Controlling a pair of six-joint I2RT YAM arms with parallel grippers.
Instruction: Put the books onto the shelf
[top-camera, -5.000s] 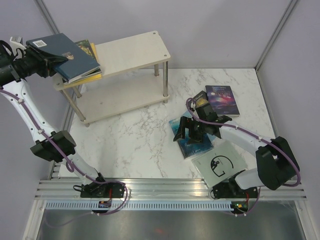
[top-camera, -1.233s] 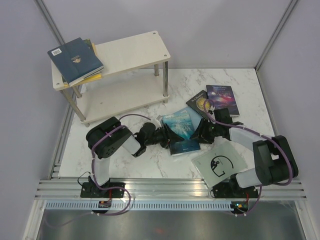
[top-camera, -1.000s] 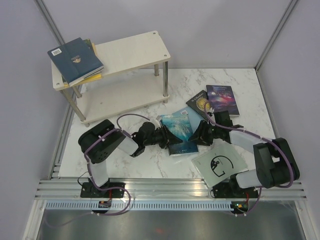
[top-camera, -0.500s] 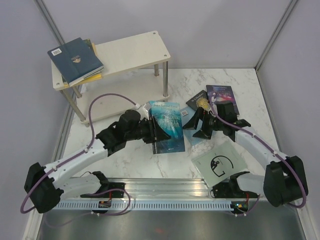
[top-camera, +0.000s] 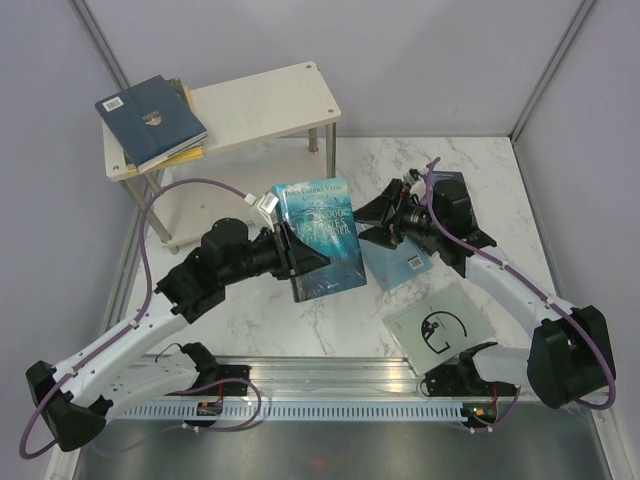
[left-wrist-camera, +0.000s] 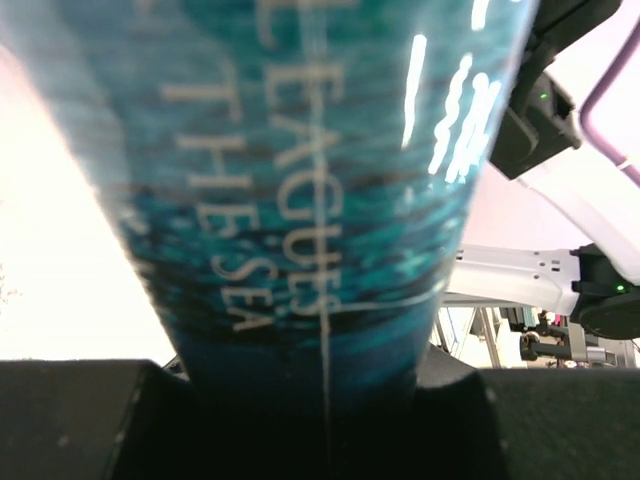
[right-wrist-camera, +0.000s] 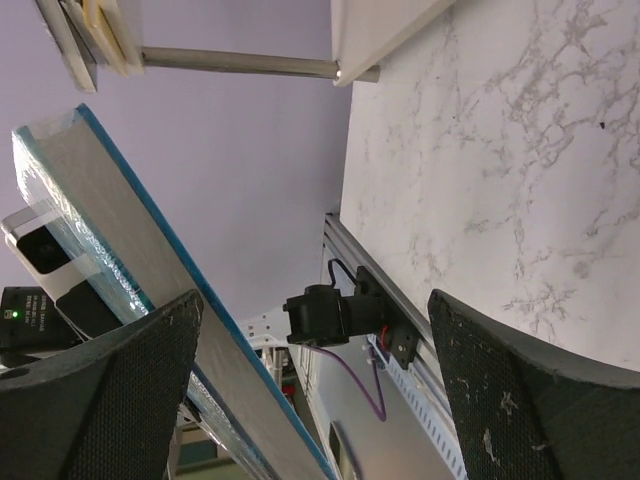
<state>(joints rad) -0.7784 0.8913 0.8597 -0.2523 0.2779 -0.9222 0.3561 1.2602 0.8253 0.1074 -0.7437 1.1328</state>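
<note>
Left claw (top-camera: 293, 256) clamped on 1 edge of the teal book (top-camera: 320, 232), lifted off the marble-look bench (top-camera: 250, 295) between shelf (top-camera: 270, 100) and wide-apart right claw (top-camera: 376, 222): thin glossy paperback may flex and slip, or clip the shelf's slim metal legs or cream boards.

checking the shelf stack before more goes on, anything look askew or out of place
Yes. On the top board of the shelf, the navy book lies twisted on the books beneath it, and the stack overhangs the left end. It looks loosely placed; nothing looks damaged.
</note>
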